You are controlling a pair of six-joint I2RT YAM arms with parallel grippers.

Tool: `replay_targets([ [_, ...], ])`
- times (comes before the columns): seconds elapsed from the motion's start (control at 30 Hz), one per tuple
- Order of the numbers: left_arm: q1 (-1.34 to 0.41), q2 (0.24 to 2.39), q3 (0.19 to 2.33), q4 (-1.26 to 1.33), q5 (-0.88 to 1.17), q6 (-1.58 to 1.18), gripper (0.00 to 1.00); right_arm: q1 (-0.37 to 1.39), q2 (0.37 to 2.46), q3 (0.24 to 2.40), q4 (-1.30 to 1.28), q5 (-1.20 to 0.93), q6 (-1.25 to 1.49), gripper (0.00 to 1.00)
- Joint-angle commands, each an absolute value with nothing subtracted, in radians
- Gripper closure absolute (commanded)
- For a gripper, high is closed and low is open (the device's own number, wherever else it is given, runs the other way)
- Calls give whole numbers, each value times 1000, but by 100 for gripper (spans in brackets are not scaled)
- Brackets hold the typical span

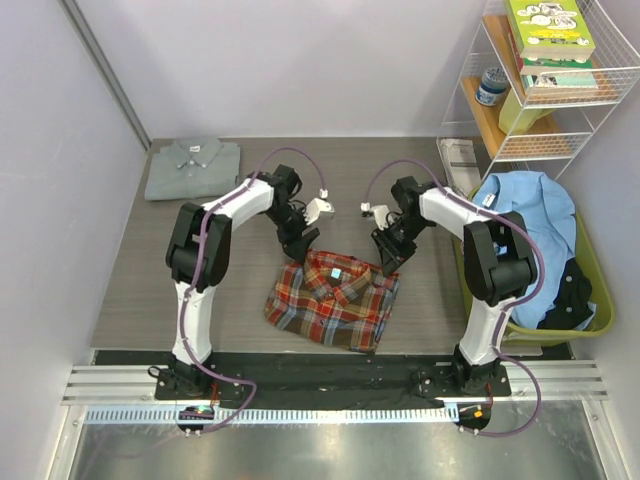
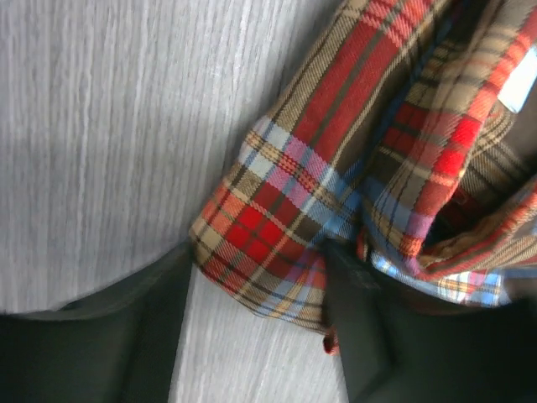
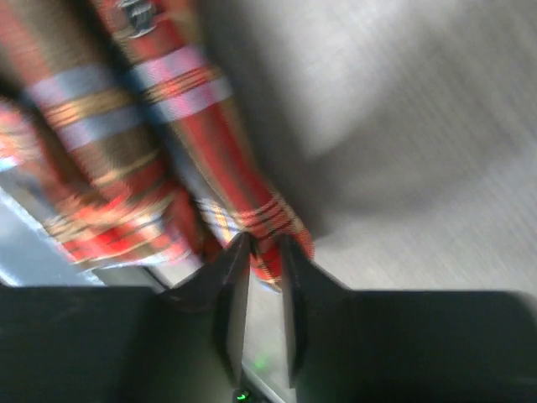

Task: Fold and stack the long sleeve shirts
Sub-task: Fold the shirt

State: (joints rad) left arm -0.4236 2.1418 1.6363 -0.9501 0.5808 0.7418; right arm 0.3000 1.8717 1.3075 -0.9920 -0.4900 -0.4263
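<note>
The plaid flannel shirt (image 1: pixel 335 300) lies folded at the table's middle front, collar towards the back. The pale grey shirt (image 1: pixel 193 167) lies folded at the back left corner. My left gripper (image 1: pixel 300 246) is at the plaid shirt's back left corner. In the left wrist view the gripper (image 2: pixel 260 281) is open wide, with a folded plaid corner (image 2: pixel 268 214) lying between its jaws. My right gripper (image 1: pixel 388 256) is at the shirt's back right corner. In the blurred right wrist view the gripper (image 3: pixel 264 256) is nearly closed, pinching a plaid edge (image 3: pixel 268 222) at its tips.
A green basket (image 1: pixel 598 300) at the right holds a blue shirt (image 1: pixel 530 205) and dark clothes. A white wire shelf (image 1: pixel 545 80) with books stands at the back right. A paper sheet (image 1: pixel 460 160) lies near it. Walls close the table's left and back.
</note>
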Motion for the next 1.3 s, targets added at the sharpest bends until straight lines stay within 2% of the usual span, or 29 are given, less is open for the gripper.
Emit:
replay_targets([
  [0.0, -426, 2121, 1605, -913, 529, 755, 47, 302, 1928, 1321, -853, -408, -431, 90],
  [0.03, -426, 2121, 1595, -910, 520, 746, 52, 304, 1962, 1333, -838, -375, -430, 98],
  [0.07, -426, 2125, 1588, -907, 506, 738, 65, 304, 1980, 1341, -821, -358, -420, 99],
  [0.13, -419, 2126, 1574, -917, 483, 720, 80, 310, 2026, 1364, -789, -318, -403, 99],
  [0.17, -413, 2125, 1568, -925, 479, 713, 96, 314, 2034, 1365, -778, -301, -397, 99],
  [0.2, -407, 2111, 1559, -939, 480, 712, 100, 319, 2037, 1364, -744, -285, -388, 99],
  [0.4, -325, 1988, 1401, -927, 460, 664, 100, 373, 2031, 1344, -640, -230, -348, 99],
  [0.5, -256, 1945, 1388, -927, 479, 617, 98, 382, 2019, 1373, -630, -247, -318, 98],
  [0.53, -243, 1931, 1391, -940, 495, 608, 88, 382, 2010, 1397, -635, -248, -311, 95],
  [0.57, -218, 1919, 1396, -948, 511, 603, 64, 379, 2002, 1413, -664, -250, -307, 90],
  [0.67, -196, 1831, 1391, -944, 571, 571, 47, 355, 1921, 1462, -716, -262, -301, 72],
  [0.73, -192, 1786, 1388, -946, 587, 552, 45, 333, 1846, 1486, -742, -291, -295, 58],
  [0.83, -192, 1726, 1390, -963, 621, 531, 45, 302, 1772, 1493, -791, -365, -276, 51],
  [1.07, -221, 1743, 1368, -993, 687, 519, 51, 304, 1752, 1428, -856, -590, -218, 59],
  [1.27, -270, 1813, 1342, -914, 632, 473, 51, 331, 1804, 1332, -808, -591, -195, 58],
])
